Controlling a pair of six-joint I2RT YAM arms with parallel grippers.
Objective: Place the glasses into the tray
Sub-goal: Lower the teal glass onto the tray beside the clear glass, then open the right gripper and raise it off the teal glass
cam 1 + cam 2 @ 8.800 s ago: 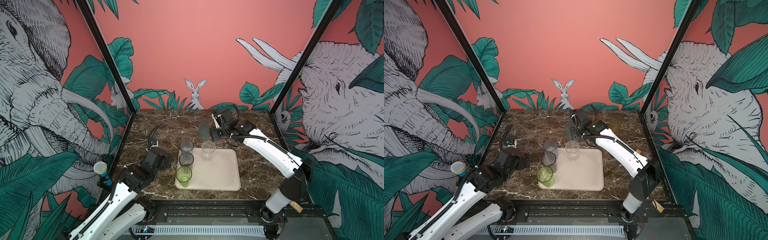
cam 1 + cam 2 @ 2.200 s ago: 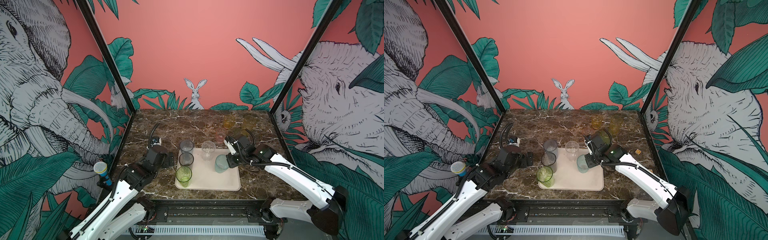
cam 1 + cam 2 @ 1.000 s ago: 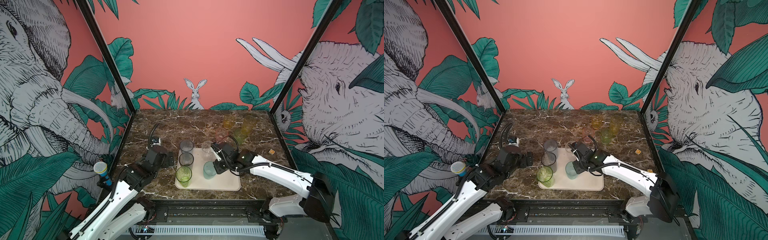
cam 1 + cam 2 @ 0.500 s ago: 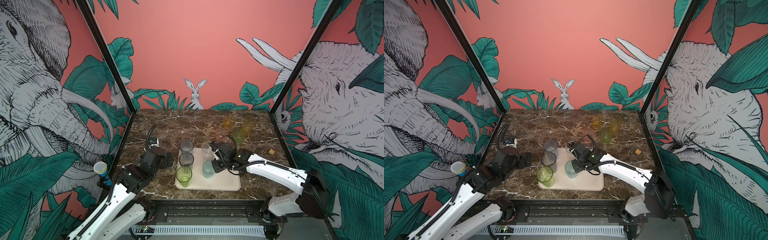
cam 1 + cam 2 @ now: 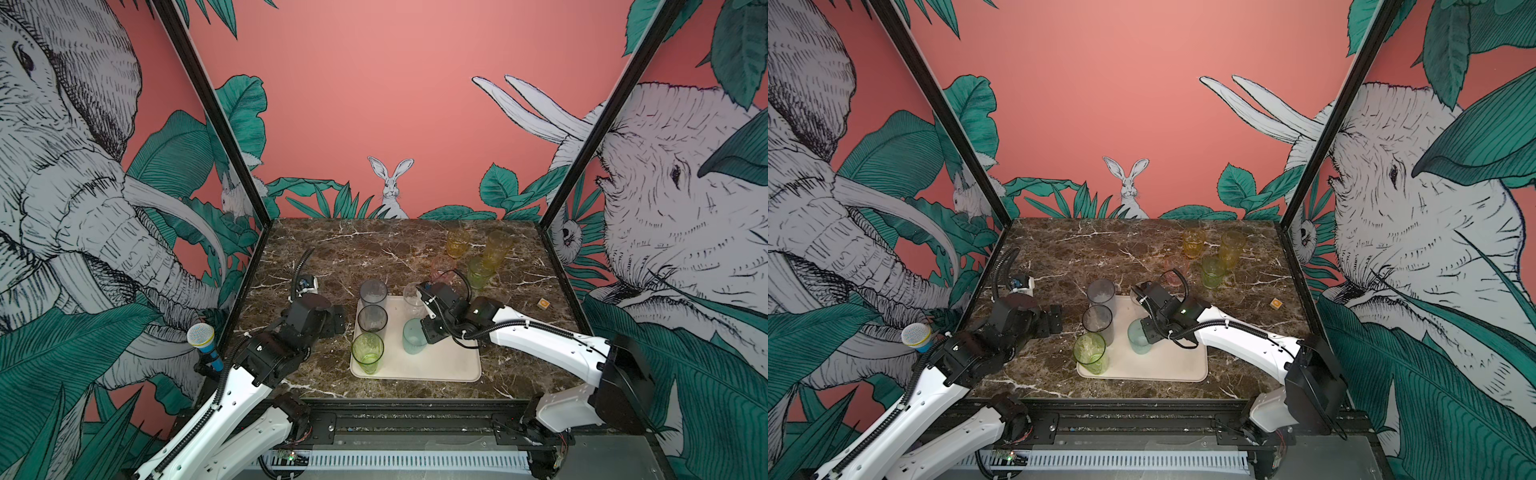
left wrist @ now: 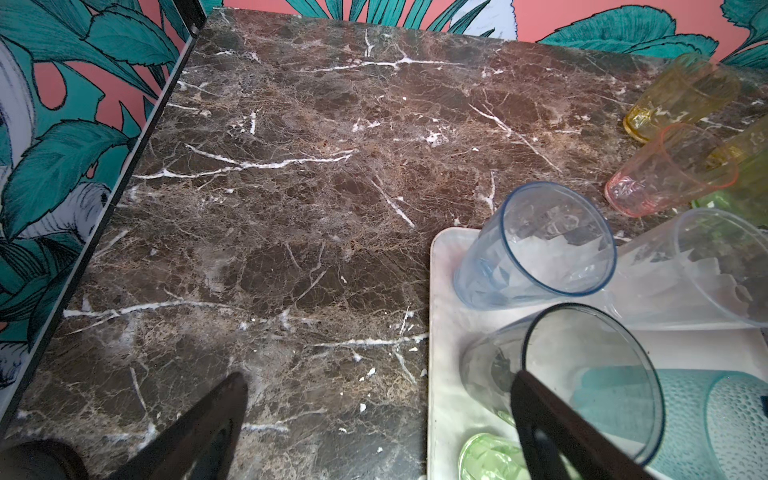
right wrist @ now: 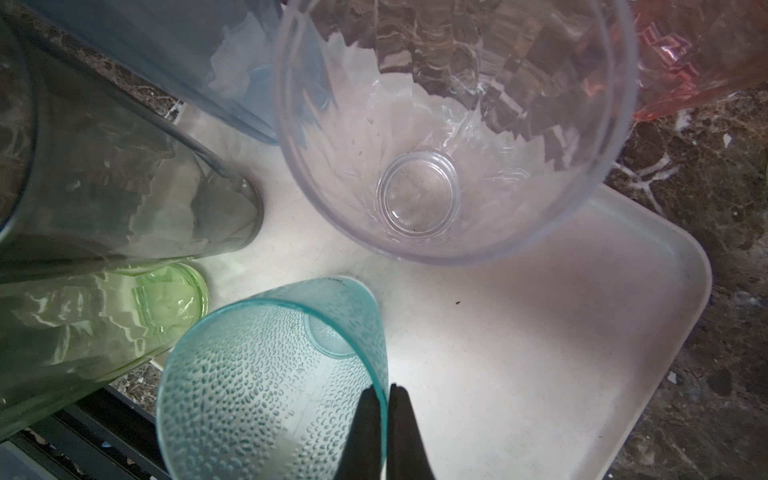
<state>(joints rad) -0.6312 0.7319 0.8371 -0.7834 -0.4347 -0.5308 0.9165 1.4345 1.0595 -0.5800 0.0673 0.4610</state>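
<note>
In both top views, finds the right hand (image 5: 427, 332) (image 5: 1149, 331) clamped on the rim of the teal tumbler (image 5: 413, 340) (image 5: 1138, 340), dimpled see-through plastic, upright over the middle of the cream tray (image 5: 451, 357) (image 5: 1177, 361), flat rectangular plastic with a low rim, on the brown marble counter (image 5: 332, 249). Base contact with the tray floor: cannot tell. Counts three tall see-through tumblers in a row along the tray's left edge: grey tumbler (image 5: 373, 293) at the back corner, smoky tumbler (image 5: 372, 319) in the middle, green tumbler (image 5: 367, 353) in front. Adds a clear tumbler (image 5: 412, 296) at the tray's back edge, behind the teal one. Places four more on the counter beyond the tray, toward the back right: pink tumbler (image 5: 441, 266), amber tumbler (image 5: 458, 243), yellow tumbler (image 5: 496, 248), yellow-green tumbler (image 5: 478, 272). Shows the left hand (image 5: 333, 322) (image 5: 1052, 319) spread wide, holding nothing, just beside the tray's left edge.

In the left wrist view, shows both black fingers (image 6: 199, 432) far apart with bare counter between, one of them crossing the smoky tumbler's rim.

In the right wrist view, shows two black fingers (image 7: 365, 432) pressed together on the teal tumbler's wall, one inside and one outside, with bare tray beside and the clear tumbler beyond.
</note>
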